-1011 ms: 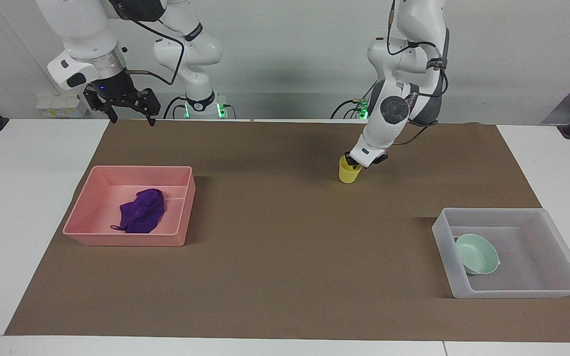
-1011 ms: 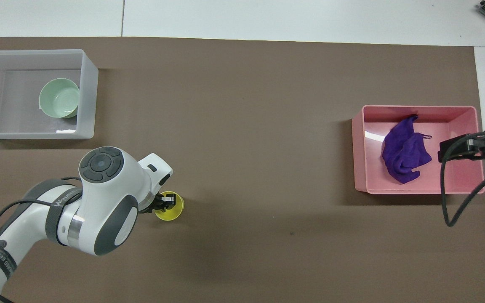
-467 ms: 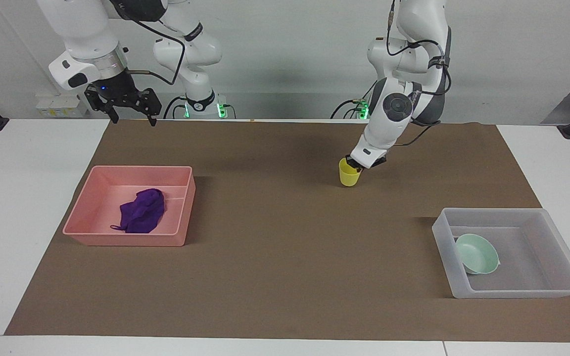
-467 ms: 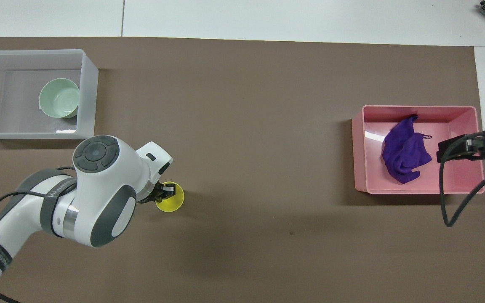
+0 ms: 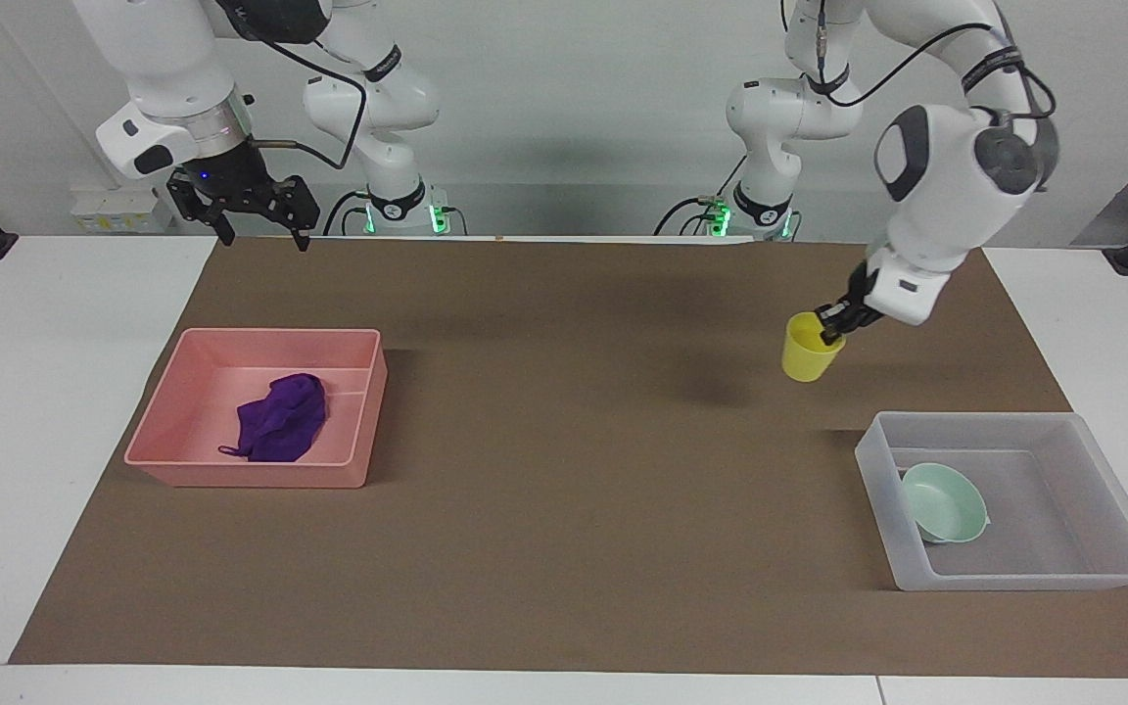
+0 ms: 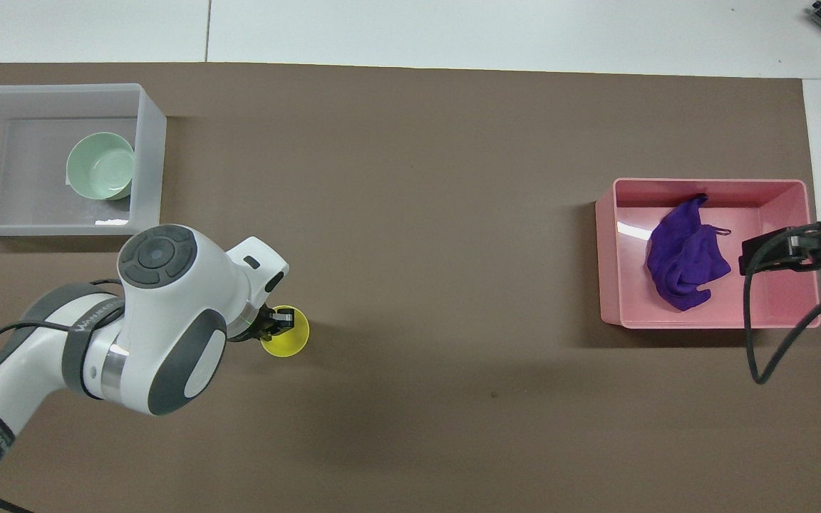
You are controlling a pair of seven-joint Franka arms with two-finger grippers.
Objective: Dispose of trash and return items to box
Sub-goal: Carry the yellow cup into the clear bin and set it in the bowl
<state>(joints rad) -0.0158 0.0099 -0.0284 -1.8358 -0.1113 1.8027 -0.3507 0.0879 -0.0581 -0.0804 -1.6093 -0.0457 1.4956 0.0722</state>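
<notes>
My left gripper (image 5: 830,328) is shut on the rim of the yellow cup (image 5: 811,350) and holds it upright in the air over the brown mat, near the translucent box (image 5: 1014,580). The overhead view shows the same gripper (image 6: 273,324) on the cup (image 6: 286,335). The mint-green bowl (image 5: 944,501) lies in the box (image 6: 151,171), as the overhead view also shows (image 6: 100,166). The purple rag (image 5: 280,419) lies in the pink tray (image 5: 251,476), also in the overhead view (image 6: 685,256). My right gripper (image 5: 256,220) is open and empty, raised over the mat's edge at the robots' end.
A brown mat (image 5: 544,509) covers most of the white table. The pink tray (image 6: 606,249) stands toward the right arm's end, the box toward the left arm's end. A black cable (image 6: 756,335) hangs from the right arm over the tray.
My left gripper has lifted the yellow cup off the mat and carried it toward the left arm's end, closer to the box. The right arm has stayed in place.
</notes>
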